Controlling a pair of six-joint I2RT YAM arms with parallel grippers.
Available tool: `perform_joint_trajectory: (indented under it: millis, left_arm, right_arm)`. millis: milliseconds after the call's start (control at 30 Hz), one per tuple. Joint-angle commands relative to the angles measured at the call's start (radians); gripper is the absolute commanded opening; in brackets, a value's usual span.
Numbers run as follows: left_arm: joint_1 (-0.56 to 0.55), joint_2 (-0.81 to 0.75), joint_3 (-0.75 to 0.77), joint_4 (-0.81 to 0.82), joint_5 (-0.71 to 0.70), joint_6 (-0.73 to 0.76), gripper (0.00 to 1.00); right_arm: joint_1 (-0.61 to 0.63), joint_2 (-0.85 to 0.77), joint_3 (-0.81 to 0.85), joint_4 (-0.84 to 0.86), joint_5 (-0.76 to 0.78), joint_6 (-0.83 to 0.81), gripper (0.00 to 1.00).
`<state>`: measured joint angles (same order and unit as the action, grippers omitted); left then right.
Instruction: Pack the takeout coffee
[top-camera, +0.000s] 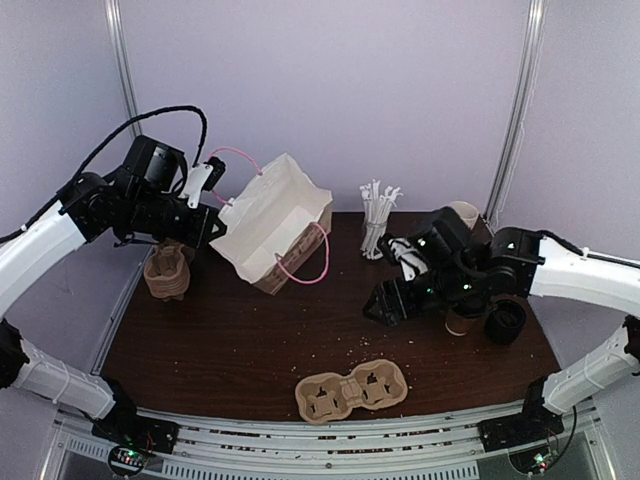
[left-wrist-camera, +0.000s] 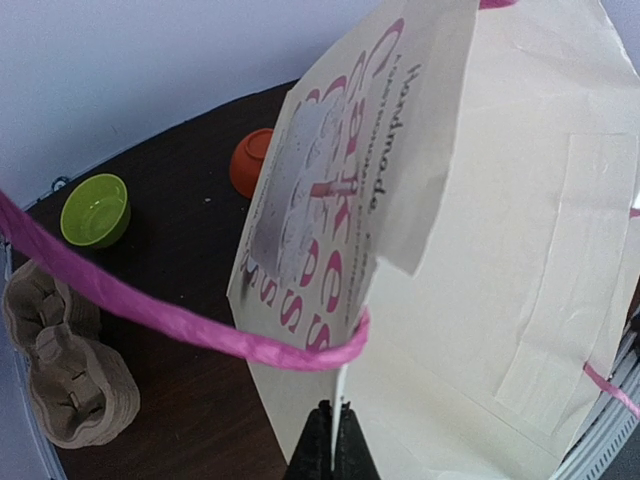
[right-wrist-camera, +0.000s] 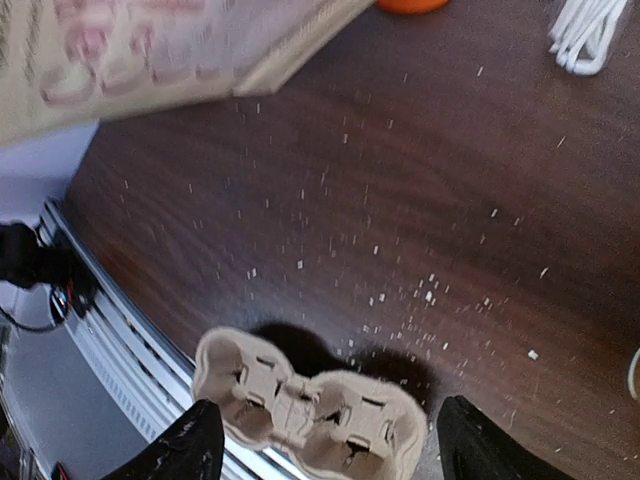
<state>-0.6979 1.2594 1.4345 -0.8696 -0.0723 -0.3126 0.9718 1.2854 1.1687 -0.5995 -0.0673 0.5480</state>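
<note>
With our left gripper (left-wrist-camera: 331, 445) pinched shut on the tilted cream paper bag (top-camera: 265, 220) far left and our right gripper (right-wrist-camera: 325, 450) wide and empty, we judge the next move a reach down to the unpacked cardboard cup carrier at the table's front edge.

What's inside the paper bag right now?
The paper bag gapes open toward the overhead camera: only bare white inner walls show, nothing packed. Its deepest corner is hidden behind the near wall.

Left gripper (left-wrist-camera: 333, 445), raised, pinches the edge of the paper bag (left-wrist-camera: 500, 250). Right gripper (right-wrist-camera: 325, 450) tilts downward, fingers (right-wrist-camera: 185, 450) spread wide.
</note>
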Motion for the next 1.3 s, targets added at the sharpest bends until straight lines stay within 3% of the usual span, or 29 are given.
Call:
perform_joint_trajectory:
  millis: [0,433,1267]
  left_arm:
    - [-0.005,-0.048,-0.054,0.038,0.019,-0.103,0.00]
    - [-0.005,-0.131,-0.200,0.155,0.016,-0.147,0.00]
    - [-0.005,-0.164,-0.280,0.186,-0.007,-0.125,0.00]
  right_arm:
    - [0.103,0.085,-0.086,-0.022,0.005,0.134,0.75]
    - [0.280,0.357,-0.008,-0.031,0.051,0.307,0.78]
    - [0.300,0.514,0.037,-0.024,0.062,0.343,0.61]
